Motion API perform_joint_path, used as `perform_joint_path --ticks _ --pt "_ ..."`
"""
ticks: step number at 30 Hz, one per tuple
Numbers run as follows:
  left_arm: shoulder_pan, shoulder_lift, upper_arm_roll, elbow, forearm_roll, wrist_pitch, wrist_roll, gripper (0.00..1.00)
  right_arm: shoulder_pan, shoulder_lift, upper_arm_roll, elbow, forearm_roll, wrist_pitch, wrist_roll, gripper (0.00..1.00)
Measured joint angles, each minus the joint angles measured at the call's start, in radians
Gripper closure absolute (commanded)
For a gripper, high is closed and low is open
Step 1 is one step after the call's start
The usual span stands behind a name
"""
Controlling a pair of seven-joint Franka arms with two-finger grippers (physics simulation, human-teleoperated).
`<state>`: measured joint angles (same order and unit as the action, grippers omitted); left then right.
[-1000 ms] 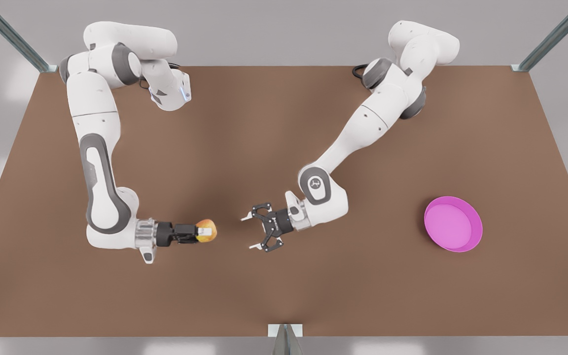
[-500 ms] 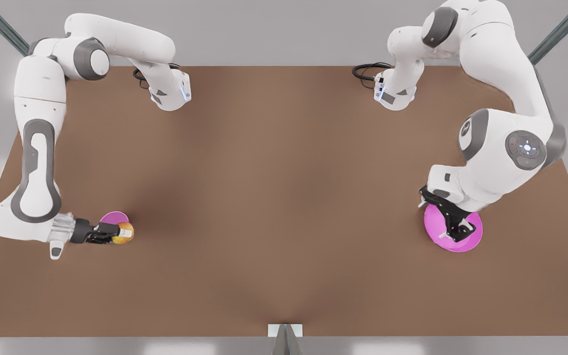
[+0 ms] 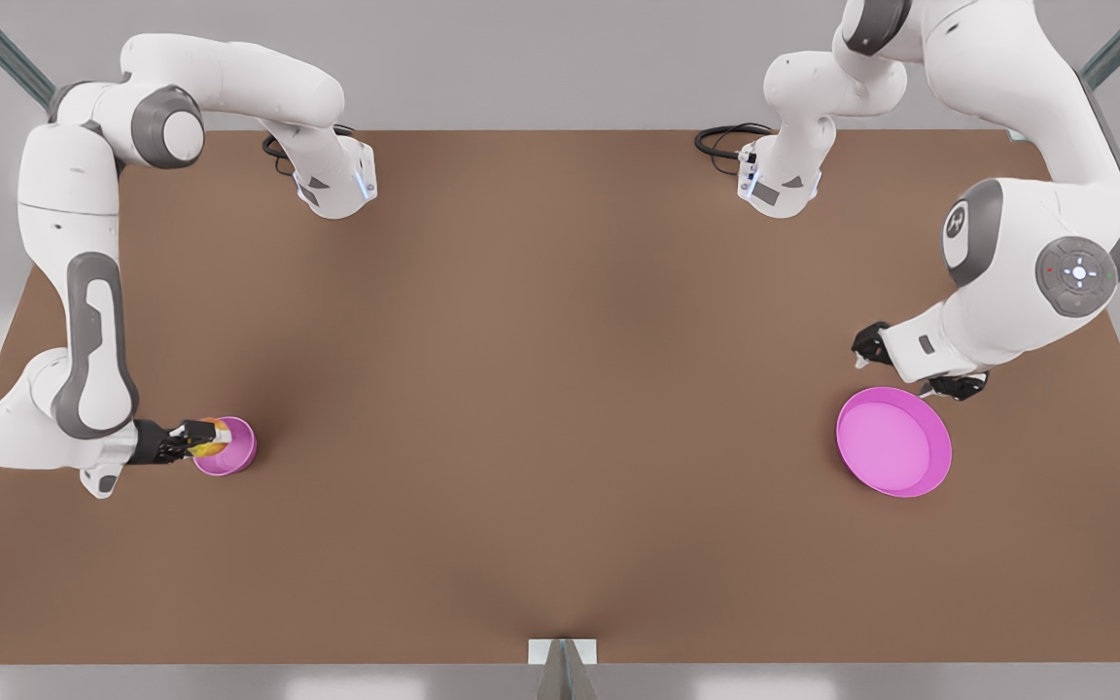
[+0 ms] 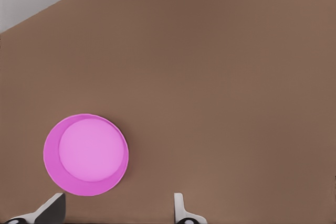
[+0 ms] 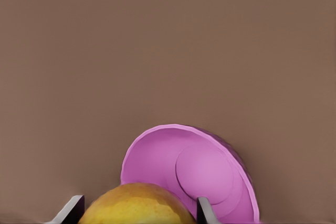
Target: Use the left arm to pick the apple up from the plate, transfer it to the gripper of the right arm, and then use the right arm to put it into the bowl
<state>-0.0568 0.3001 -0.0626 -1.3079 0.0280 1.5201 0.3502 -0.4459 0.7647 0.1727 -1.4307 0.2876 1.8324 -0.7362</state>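
Note:
At the front view's left, my right gripper [image 3: 213, 438] is shut on the yellow-green, red-blushed apple [image 3: 211, 434] and holds it over the far, left-hand rim of the small pink bowl [image 3: 237, 453]. The right wrist view has the apple [image 5: 137, 204] between the fingers [image 5: 72, 208], with the bowl [image 5: 157, 161] just beyond it. At the front view's right, my left gripper [image 3: 902, 375] hovers behind the wide pink plate [image 3: 893, 454]. Its fingers [image 4: 52, 206] stand open and hold nothing, with the plate [image 4: 51, 165] below them in the left wrist view.
The brown table [image 3: 541, 389] stretches bare between the bowl and the plate. Both arm bases [image 3: 336, 185] stand at its far edge, and a black cable [image 3: 720, 141] lies by the base on the right.
My right gripper carried the apple from the table's middle to the front view's left, over the bowl. My left gripper swung to the plate, then drew back behind it.

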Motion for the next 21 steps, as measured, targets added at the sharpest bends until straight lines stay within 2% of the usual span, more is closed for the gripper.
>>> perform_joint_path --ticks 1,6,9,13,17,18,19,21 --pt "0.0 0.005 0.0 0.0 0.0 -0.001 -0.025 0.0 -0.001 0.001 0.0 0.0 -0.007 0.003 -0.005 0.0" --pt "0.001 0.018 0.006 0.0 0.001 -0.005 -0.134 0.0 -0.001 -0.001 0.0 0.008 -0.026 0.009 -0.026 0.0" --pt "0.0 0.027 0.007 0.0 0.0 -0.006 -0.191 0.0 0.005 -0.035 0.004 0.085 -0.081 0.0 -0.033 0.0" --pt "-0.009 0.056 0.003 0.024 0.0 -0.004 -0.253 0.0 0.114 -0.261 0.011 0.232 -0.256 -0.06 -0.007 0.0" --pt "-0.016 0.07 0.0 0.038 0.0 -0.003 -0.302 0.0 0.221 -0.429 0.078 0.216 -0.374 -0.158 0.117 0.0" --pt "-0.018 0.072 0.0 0.039 0.0 -0.001 -0.312 0.0 0.235 -0.516 0.067 0.112 -0.386 -0.17 0.151 0.0" --pt "-0.018 0.073 0.0 0.039 0.001 0.002 -0.322 0.0 0.281 -0.604 0.015 0.001 -0.389 -0.174 0.185 0.0" --pt "-0.019 0.074 0.0 0.039 0.001 0.005 -0.341 0.0 0.431 -0.676 -0.158 -0.083 -0.35 -0.182 0.247 0.0"
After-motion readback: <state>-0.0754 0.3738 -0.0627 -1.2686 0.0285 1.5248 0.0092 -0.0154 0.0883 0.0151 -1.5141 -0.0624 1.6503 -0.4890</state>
